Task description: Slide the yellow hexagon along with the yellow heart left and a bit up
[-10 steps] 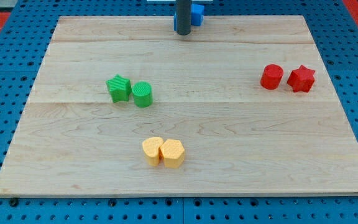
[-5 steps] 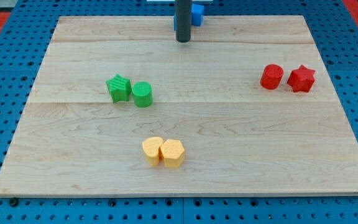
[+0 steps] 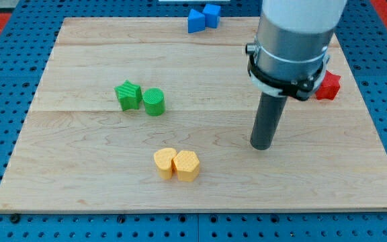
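The yellow hexagon (image 3: 187, 165) and the yellow heart (image 3: 164, 162) sit side by side and touching, near the view's bottom centre of the wooden board (image 3: 79, 168). The heart is on the left, the hexagon on the right. My tip (image 3: 262, 146) rests on the board to the right of the hexagon and slightly higher in the view, about a hundred pixels away, touching no block. The thick grey arm above the rod fills the view's upper right.
A green star (image 3: 128, 95) and a green cylinder (image 3: 154, 102) stand together left of centre. Two blue blocks (image 3: 203, 17) sit at the board's top edge. A red star (image 3: 327, 86) shows at the right, partly hidden by the arm.
My tip has moved from the top centre near the blue blocks down and to the right, to the right of the yellow pair. The arm now hides the red cylinder. No block has moved.
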Robot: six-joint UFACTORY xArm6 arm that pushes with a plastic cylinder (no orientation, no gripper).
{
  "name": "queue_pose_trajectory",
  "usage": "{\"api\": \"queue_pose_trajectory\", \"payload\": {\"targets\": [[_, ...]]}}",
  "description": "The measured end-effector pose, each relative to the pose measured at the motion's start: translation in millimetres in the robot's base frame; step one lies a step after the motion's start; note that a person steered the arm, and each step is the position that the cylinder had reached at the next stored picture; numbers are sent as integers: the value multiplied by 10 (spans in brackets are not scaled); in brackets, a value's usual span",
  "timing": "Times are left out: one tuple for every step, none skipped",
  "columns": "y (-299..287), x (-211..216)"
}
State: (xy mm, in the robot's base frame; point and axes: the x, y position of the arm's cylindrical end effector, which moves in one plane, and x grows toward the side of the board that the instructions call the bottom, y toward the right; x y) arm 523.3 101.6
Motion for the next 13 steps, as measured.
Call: {"api": "queue_pose_trajectory", "payload": {"targets": [[-124, 292], [-764, 524], [-1236, 582], [-1037, 543], [-778, 302], [-1301, 154], [-2086, 285], [-2577, 286], [-2259, 291], [-1957, 300], [-1843, 940], [-2272, 945], [-2622, 538]]}}
